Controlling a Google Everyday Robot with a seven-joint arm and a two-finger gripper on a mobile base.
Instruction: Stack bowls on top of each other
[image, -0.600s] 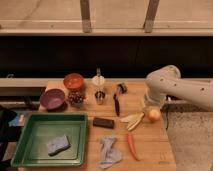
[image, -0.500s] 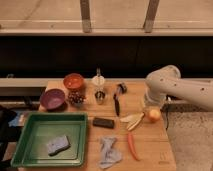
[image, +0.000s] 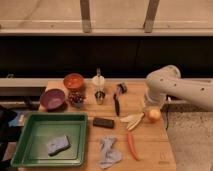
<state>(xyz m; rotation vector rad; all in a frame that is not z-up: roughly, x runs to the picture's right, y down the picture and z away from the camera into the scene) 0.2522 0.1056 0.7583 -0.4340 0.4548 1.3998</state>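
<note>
— Looking at the 2 bowls first: where do they lie against the gripper?

— Both sit on the left part of the wooden table (image: 150, 147). The orange-red bowl (image: 74, 81) is at the far side. The purple bowl (image: 52, 99) is nearer and further left, just beside it; whether the 2 rims touch I cannot tell. The gripper (image: 150, 108) hangs over the right side of the table, well apart from both. A small bottle (image: 98, 80), a cup (image: 100, 96) and a black-handled tool (image: 116, 102) lie between.

— And the arm?

— The white arm (image: 185, 90) comes in from the right edge and bends at a rounded elbow over the table's far right part. From there it drops steeply to the gripper, just beside a round yellow-orange fruit (image: 153, 115). The jaws stand apart; whether they touch the fruit I cannot tell.

— Which way do the bowls point?

— Each stands upright, mouth up. Both are round in outline, so no direction is the longer one. The purple bowl sits just beyond the far left corner of the green tray (image: 50, 117).
</note>
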